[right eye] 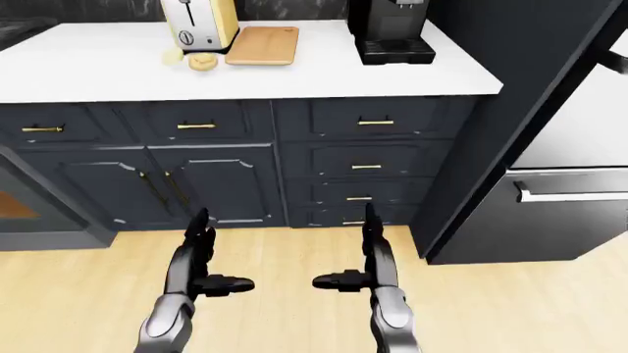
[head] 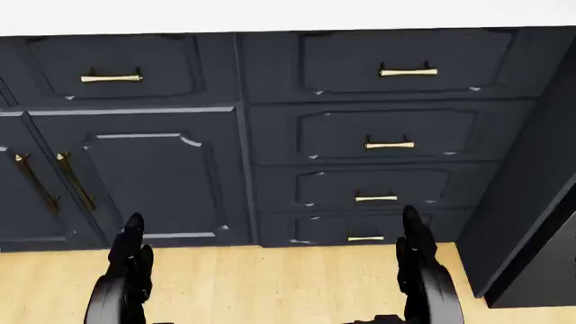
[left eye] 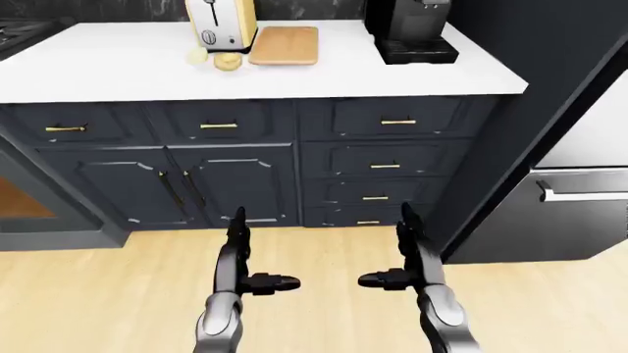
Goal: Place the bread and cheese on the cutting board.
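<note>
While both hands hang low over the floor (left eye: 324, 257), the fingers of each are spread and grip nothing. The left hand (left eye: 244, 265) points its long fingers (left eye: 236, 224) up the left-eye view, with one digit jutting rightward. The right hand (left eye: 407, 263) mirrors it, its jutting digit aimed leftward. The two hands are apart, palms facing each other, and neither touches the cabinets (left eye: 226, 176).

Above the hands stand dark cabinet doors and a stack of drawers (head: 387, 135) with brass handles. A white counter (left eye: 118, 66) tops them.

The task's things sit at the top of the left-eye view, well apart from both hands. The board (left eye: 285, 45) lies flat on the counter, bare. Just left of it rests the bread (left eye: 227, 62), a pale round piece. The cheese (left eye: 198, 55) lies left of the bread, beside a toaster (left eye: 221, 22); whether it touches either cannot be told. A black coffee machine (left eye: 412, 29) stands right of the board. A steel appliance (left eye: 579, 191) fills the right edge.
</note>
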